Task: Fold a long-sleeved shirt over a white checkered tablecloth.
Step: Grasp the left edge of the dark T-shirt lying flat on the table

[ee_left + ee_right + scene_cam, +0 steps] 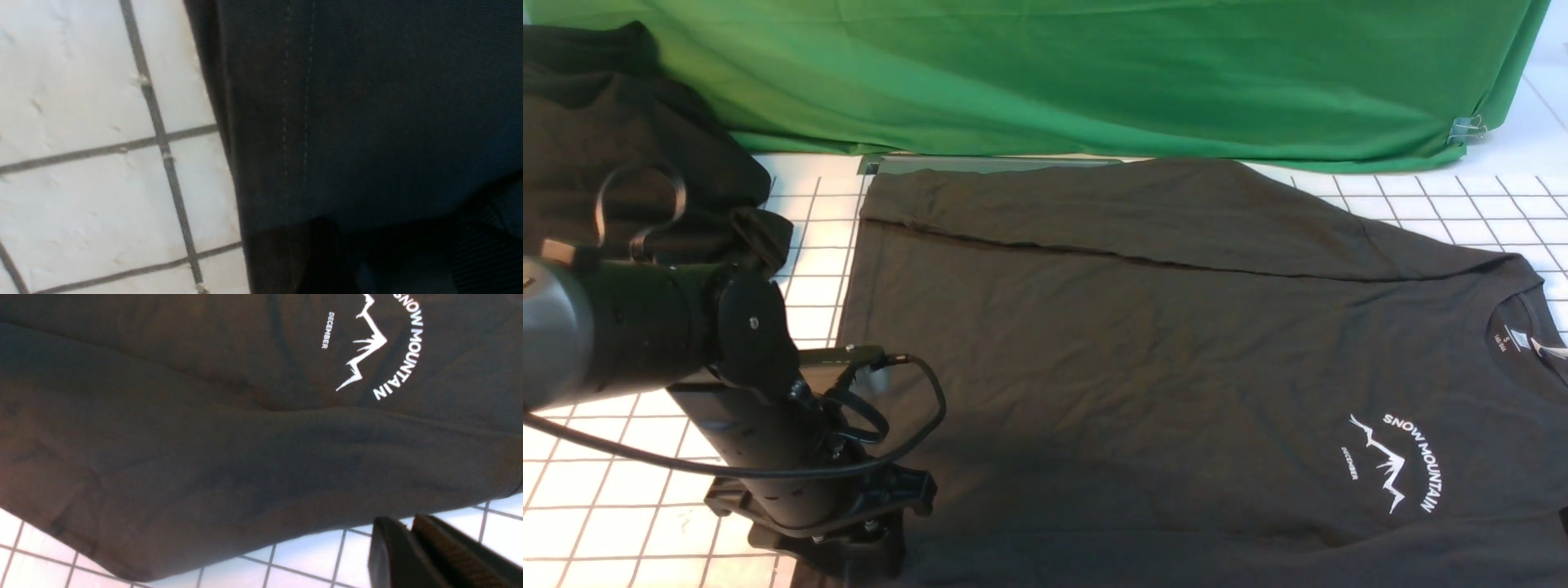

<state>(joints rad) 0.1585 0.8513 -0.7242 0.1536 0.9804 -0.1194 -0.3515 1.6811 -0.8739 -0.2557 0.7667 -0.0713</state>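
The long-sleeved shirt (1160,327) lies flat on the white checkered tablecloth (809,212), hem to the left and collar with neck label (1511,335) to the right. Its white mountain print (1392,469) faces up. One sleeve is folded over the body along the far edge, and another fold lies along the near side (245,469). My left gripper (862,563) is low over the hem's near corner. In the left wrist view the left gripper (402,249) has its dark fingers wide apart over the stitched hem (298,122). My right gripper (404,520) hangs over bare cloth beside the shirt's near edge, jaws almost together and empty.
A blacker heap of fabric (621,139) sits at the back left, behind my left arm (645,327). A green cloth (1094,73) hangs across the back, clipped at its right corner (1466,128). Bare checkered cloth (613,506) shows left of the shirt.
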